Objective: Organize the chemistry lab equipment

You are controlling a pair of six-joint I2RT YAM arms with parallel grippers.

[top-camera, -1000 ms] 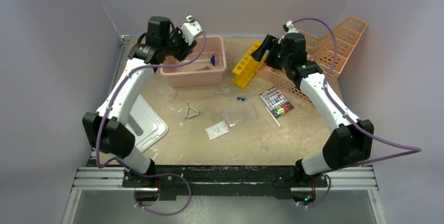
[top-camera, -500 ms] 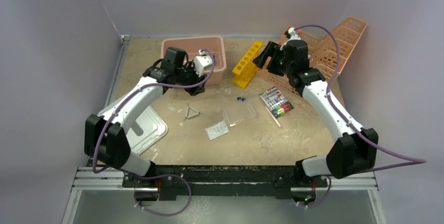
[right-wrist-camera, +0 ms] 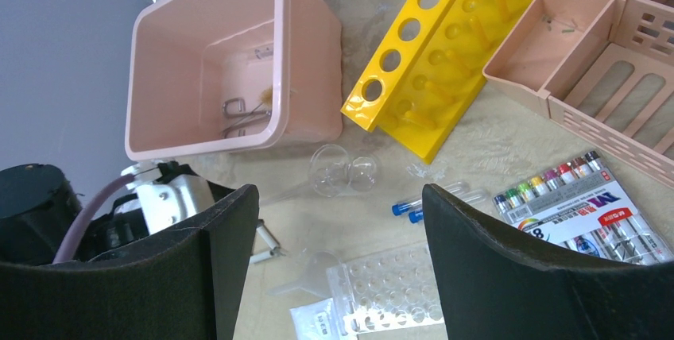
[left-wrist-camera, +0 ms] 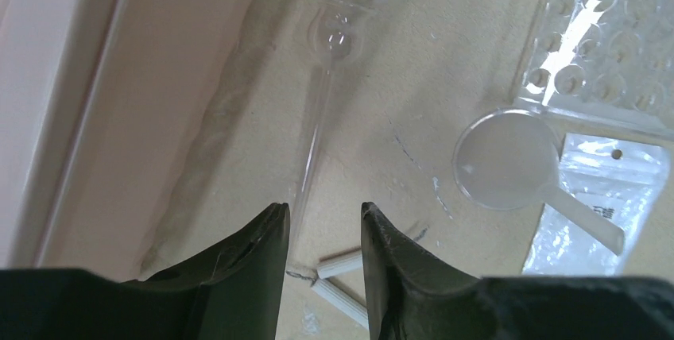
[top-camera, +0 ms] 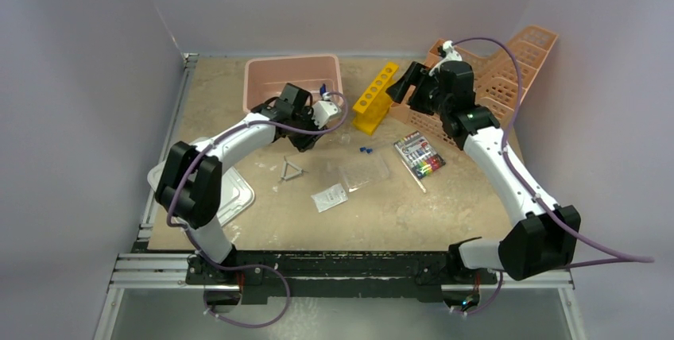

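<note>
My left gripper [top-camera: 305, 141] [left-wrist-camera: 322, 209] is low over the table in front of the pink bin [top-camera: 266, 66]. Its jaws stand part open above the thin stem of a clear glass funnel tube [left-wrist-camera: 318, 117] without pinching it. A corner of the wire triangle [left-wrist-camera: 342, 264] [top-camera: 291, 170] shows below the fingertips. The well plate [top-camera: 364, 171] [left-wrist-camera: 604, 46], a clear plastic funnel [left-wrist-camera: 501, 161], a plastic bag [top-camera: 328, 197] and two blue-capped tubes [top-camera: 366, 150] [right-wrist-camera: 413, 209] lie nearby. My right gripper [top-camera: 401, 86] [right-wrist-camera: 340, 189] hangs wide open and empty above the yellow rack [top-camera: 373, 98].
Metal tongs and a brush [right-wrist-camera: 242, 113] lie inside the pink bin [right-wrist-camera: 310, 54]. A marker set [top-camera: 419, 155] sits right of centre. Peach baskets [top-camera: 493, 78] fill the back right. A white tray lid [top-camera: 230, 193] rests at the left edge.
My left arm swung from above the pink bin down to the table in front of it. Its jaws widened briefly, then narrowed. The right arm barely moved.
</note>
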